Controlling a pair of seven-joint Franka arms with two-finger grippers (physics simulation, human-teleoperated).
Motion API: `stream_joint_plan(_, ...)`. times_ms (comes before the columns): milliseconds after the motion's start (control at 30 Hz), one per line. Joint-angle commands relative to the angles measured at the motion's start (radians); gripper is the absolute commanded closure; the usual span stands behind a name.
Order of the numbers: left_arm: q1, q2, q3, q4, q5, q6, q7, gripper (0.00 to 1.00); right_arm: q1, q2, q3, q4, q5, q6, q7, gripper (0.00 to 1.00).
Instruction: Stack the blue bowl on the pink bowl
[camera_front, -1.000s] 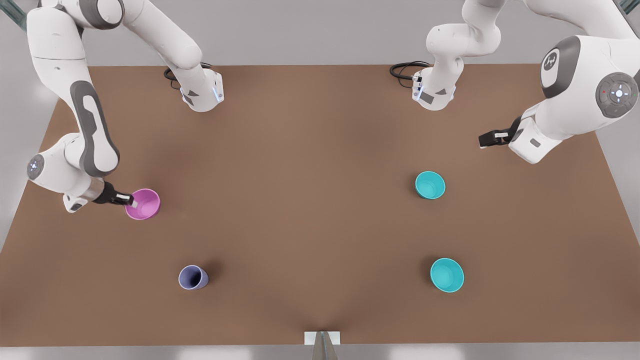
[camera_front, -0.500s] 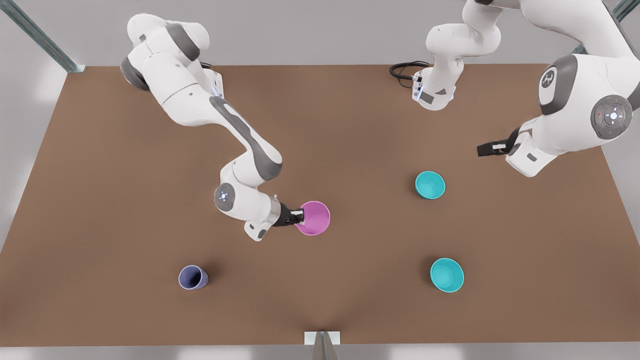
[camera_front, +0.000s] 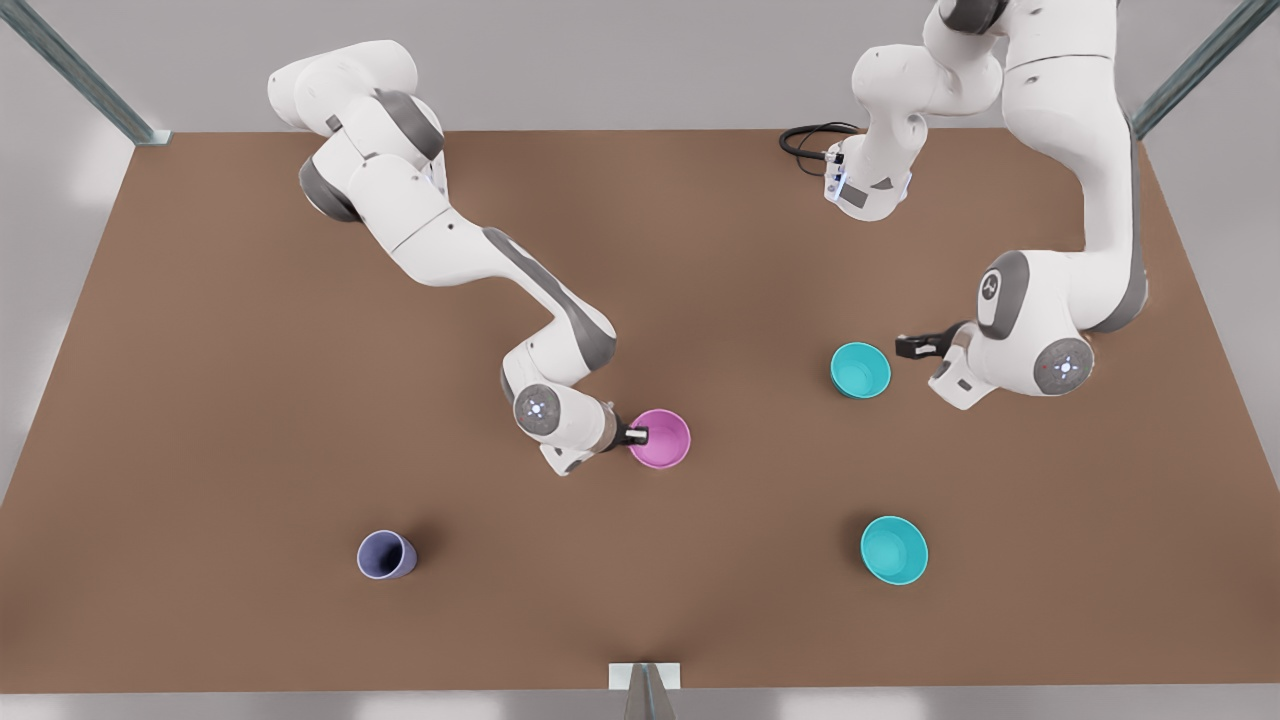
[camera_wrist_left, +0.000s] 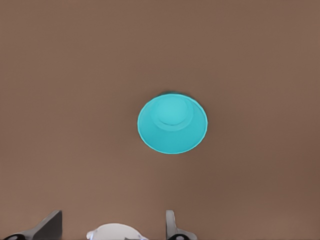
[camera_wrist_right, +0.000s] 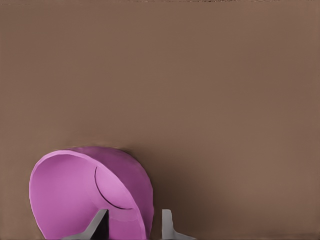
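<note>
The right tool (camera_front: 640, 435) has its fingers parted around the rim of the pink bowl (camera_front: 661, 438) near the middle of the brown worktop (camera_front: 200, 420), one finger (camera_wrist_right: 98, 225) inside the bowl and the other outside its wall. The left tool (camera_front: 903, 346) hangs just beside the blue bowl (camera_front: 860, 369), on the front view's right of it, not touching, its fingers (camera_wrist_left: 172, 227) spread apart. That bowl stands upright, well apart from the pink bowl. A brighter cyan bowl (camera_front: 894, 549) sits nearer the front edge on the front view's right, and a lavender cup (camera_front: 385, 554) stands toward the front view's left.
</note>
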Motion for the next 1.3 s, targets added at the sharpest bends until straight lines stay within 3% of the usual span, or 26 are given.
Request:
stream_joint_plan(0, 0.009, 0.042, 0.043, -0.097, -0.074, 0.521, 0.484, 0.0, -0.007, -0.01, 0.0, 0.005, -0.017, -0.004, 0.333, 0.0)
stream_joint_plan(100, 0.01, 0.098, 0.054, -0.176, -0.145, 0.636, 0.612, 0.0, -0.139, -0.135, 0.007, 0.005, 0.004, -0.022, 0.333, 0.0)
stream_joint_plan(167, 0.009, 0.108, 0.054, -0.212, -0.202, 0.639, 0.624, 0.0, -0.256, -0.259, 0.003, 0.005, -0.01, -0.264, 0.32, 0.0)
stream_joint_plan(200, 0.009, 0.108, 0.054, -0.228, -0.203, 0.639, 0.684, 0.0, -0.333, -0.331, 0.003, 0.006, -0.02, -0.488, 0.214, 0.0)
stream_joint_plan(300, 0.009, 0.118, 0.054, -0.265, -0.203, 0.639, 0.705, 0.0, -0.59, -0.489, 0.002, -0.047, -0.221, -0.814, -0.674, 0.0)
stream_joint_plan(400, -0.003, 0.116, 0.054, -0.294, -0.243, 0.63, 0.705, 0.0, -0.741, -0.546, 0.002, -0.053, -0.212, -0.826, -0.846, 0.0)
stream_joint_plan(467, -0.014, 0.115, 0.054, -0.301, -0.257, 0.621, 0.704, 0.0, -0.748, -0.716, -0.021, -0.075, -0.235, -0.892, -0.837, 0.0)
stream_joint_plan(533, -0.029, 0.115, 0.052, -0.301, -0.292, 0.618, 0.702, 0.0, -0.761, -0.73, -0.029, -0.075, -0.235, -0.917, -0.832, 0.0)
stream_joint_plan(567, -0.031, 0.115, 0.052, -0.299, -0.297, 0.614, 0.701, 0.12, -0.752, -0.733, -0.029, -0.073, -0.235, -0.92, -0.832, 0.0)
stream_joint_plan(600, -0.031, 0.115, 0.054, -0.299, -0.32, 0.614, 0.701, 0.41, -0.75, -0.731, -0.027, -0.066, -0.235, -0.921, -0.831, 0.0)
stream_joint_plan(633, -0.031, 0.115, 0.054, -0.299, -0.32, 0.608, 0.701, 0.57, -0.753, -0.731, -0.024, -0.064, -0.235, -0.92, -0.829, 0.0)
stream_joint_plan(667, -0.032, 0.116, 0.054, -0.298, -0.321, 0.605, 0.701, 0.64, -0.748, -0.731, -0.024, -0.066, -0.237, -0.923, -0.823, 0.0)
stream_joint_plan(733, -0.033, 0.118, 0.054, -0.296, -0.321, 0.602, 0.699, 0.75, -0.724, -0.768, -0.049, -0.075, -0.249, -0.921, -0.823, 0.0)
stream_joint_plan(767, -0.033, 0.118, 0.054, -0.294, -0.321, 0.598, 0.698, 0.79, -0.646, -0.799, -0.128, -0.086, -0.249, -0.915, -0.823, 0.0)
stream_joint_plan(833, -0.036, 0.118, 0.054, -0.293, -0.321, 0.585, 0.685, 0.79, -0.546, -0.86, -0.22, -0.155, -0.249, -0.886, -0.82, 0.0)
stream_joint_plan(933, -0.039, 0.118, 0.054, -0.275, -0.321, 0.561, 0.656, 0.79, -0.541, -0.822, -0.222, -0.139, -0.247, -0.887, -0.789, 0.0)
stream_joint_plan(1033, -0.085, 0.104, 0.052, -0.172, -0.32, 0.492, 0.454, 0.79, -0.538, -0.816, -0.222, -0.141, -0.247, -0.88, -0.782, 0.0)
stream_joint_plan(1100, -0.126, 0.151, -0.063, -0.029, -0.32, 0.444, 0.147, 0.79, -0.544, -0.802, -0.222, -0.139, -0.249, -0.874, -0.782, 0.0)
stream_joint_plan(1167, -0.279, 0.34, -0.071, 0.294, -0.307, 0.337, -0.177, 0.79, -0.549, -0.793, -0.22, -0.139, -0.247, -0.868, -0.782, 0.0)
stream_joint_plan(1267, -0.355, 0.526, -0.071, 0.643, -0.312, 0.275, -0.364, 0.79, -0.554, -0.787, -0.222, -0.138, -0.247, -0.868, -0.783, 0.0)
